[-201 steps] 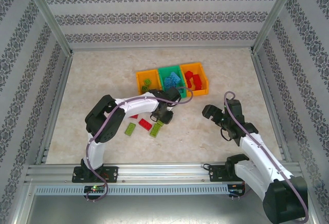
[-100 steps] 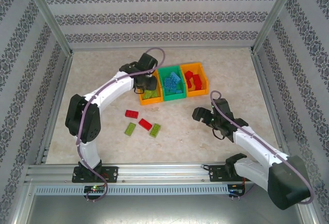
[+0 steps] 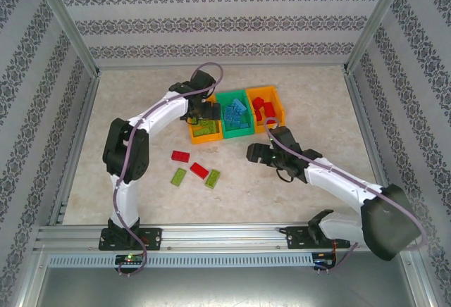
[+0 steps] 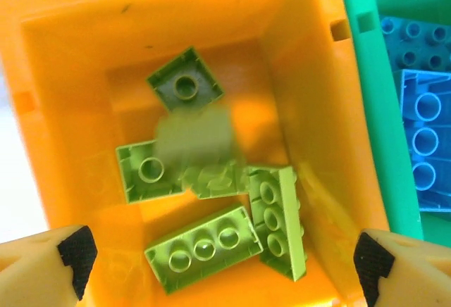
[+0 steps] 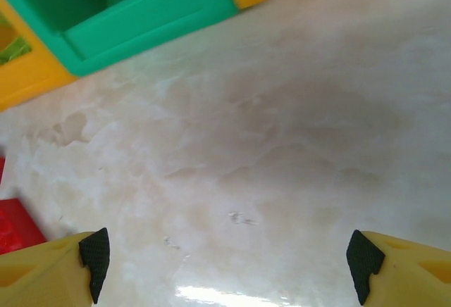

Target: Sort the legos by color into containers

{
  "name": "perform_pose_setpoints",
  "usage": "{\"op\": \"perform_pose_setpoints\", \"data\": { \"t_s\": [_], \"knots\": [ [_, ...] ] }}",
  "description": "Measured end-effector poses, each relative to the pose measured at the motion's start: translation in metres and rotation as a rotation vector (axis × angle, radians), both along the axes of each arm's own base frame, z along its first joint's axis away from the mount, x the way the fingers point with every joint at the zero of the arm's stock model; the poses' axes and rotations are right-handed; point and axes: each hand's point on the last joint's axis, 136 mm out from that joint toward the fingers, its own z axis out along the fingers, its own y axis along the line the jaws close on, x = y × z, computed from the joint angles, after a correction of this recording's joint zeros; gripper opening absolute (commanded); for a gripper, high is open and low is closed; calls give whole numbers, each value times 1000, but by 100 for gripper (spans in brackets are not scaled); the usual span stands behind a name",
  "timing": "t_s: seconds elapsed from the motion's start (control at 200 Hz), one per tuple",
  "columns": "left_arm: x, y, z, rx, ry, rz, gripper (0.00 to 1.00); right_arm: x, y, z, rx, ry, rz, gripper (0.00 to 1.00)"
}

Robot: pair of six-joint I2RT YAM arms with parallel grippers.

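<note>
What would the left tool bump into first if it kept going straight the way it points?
Most likely the green bricks in the orange bin. The left tool is open and points straight into that bin. A blurry green piece may be nearer, but depth is unclear.

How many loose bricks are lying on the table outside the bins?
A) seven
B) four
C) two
B: the overhead view shows two red bricks and two lime green bricks lying loose on the table.
</note>
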Motion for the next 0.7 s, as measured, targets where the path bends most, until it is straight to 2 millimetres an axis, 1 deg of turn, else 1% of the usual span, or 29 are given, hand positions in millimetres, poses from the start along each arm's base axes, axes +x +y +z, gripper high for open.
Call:
{"op": "perform_pose_setpoints", "data": {
  "t_s": [0.075, 0.185, 0.255, 0.29, 0.335, 0.385, 0.435, 0.485, 0.594, 0.639, 0.699],
  "knots": [
    [-13, 10, 9, 5, -15, 20, 99, -5, 20, -4, -22, 6, 58, 89],
    [-32, 27, 33, 19, -63, 46, 99, -15, 57, -11, -59, 18, 161, 88],
    [-43, 37, 46, 18, -92, 62, 99, -18, 79, -13, -75, 18, 216, 88],
    [-48, 44, 50, 17, -102, 74, 99, -18, 90, -14, -82, 16, 243, 88],
    [-55, 52, 51, 20, -102, 92, 99, -17, 102, -13, -88, 10, 267, 87],
    [-64, 63, 47, 27, -89, 114, 99, -14, 114, -12, -95, -2, 302, 87],
    [-74, 74, 38, 35, -64, 141, 99, -11, 127, -9, -103, -19, 342, 86],
    [-87, 86, 24, 46, -26, 169, 99, -7, 140, -5, -112, -40, 392, 86],
    [-119, 112, -8, 41, 67, 244, 99, -1, 171, 2, -136, -88, 523, 81],
    [-131, 123, -16, 30, 95, 283, 99, 0, 180, 3, -147, -98, 567, 79],
    [-141, 137, -21, 8, 114, 338, 99, -1, 188, 1, -162, -100, 632, 77]
  ]
}}
